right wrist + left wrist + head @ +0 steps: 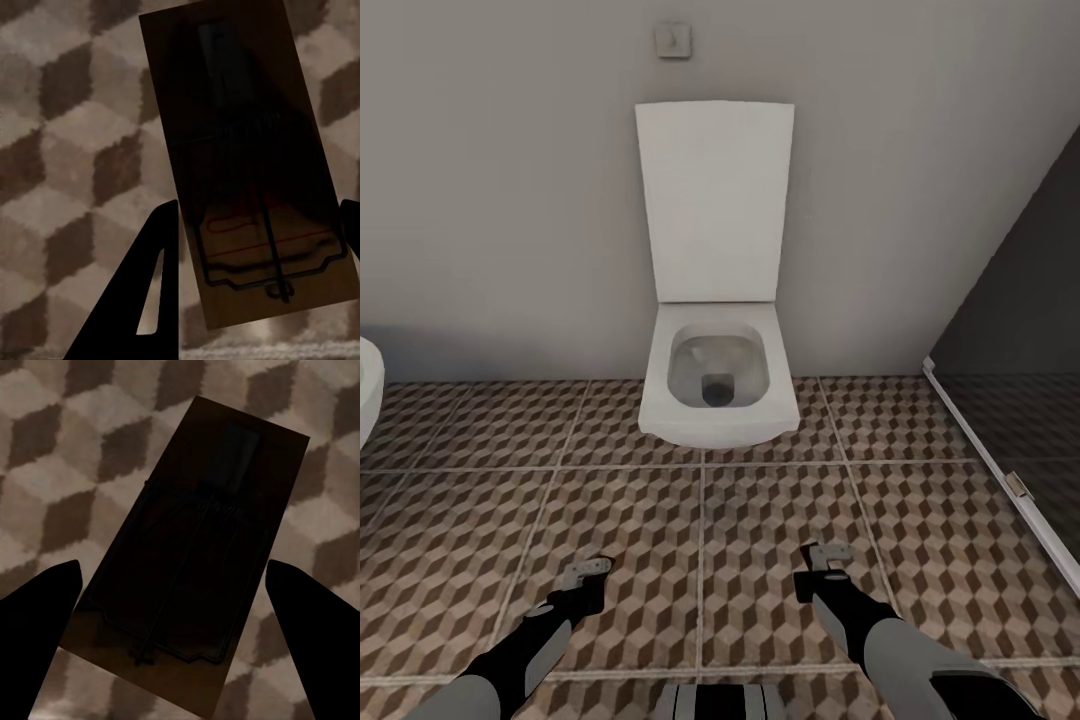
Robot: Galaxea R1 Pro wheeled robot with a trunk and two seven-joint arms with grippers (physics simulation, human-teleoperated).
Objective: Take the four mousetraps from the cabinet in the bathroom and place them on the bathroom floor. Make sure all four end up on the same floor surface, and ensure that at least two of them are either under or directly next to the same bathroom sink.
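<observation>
Both arms hang low over the bathroom floor (700, 560), facing the toilet (715, 380), with a white rounded fixture edge (368, 385) at the left and a dark glass panel (1020, 380) at the right. The left gripper (588, 572) carries a mousetrap (191, 585); its fingers (37, 607) sit at either side of the board, though whether they actually pinch it I cannot tell. The right gripper (825, 562) has its fingers (150, 285) tight against the edges of a second mousetrap (240, 165), pinching it. The worry: no sink in sight. Drop these here by the toilet and they may land far from the sink. A loose left hold could also let that trap slip during the drive.
</observation>
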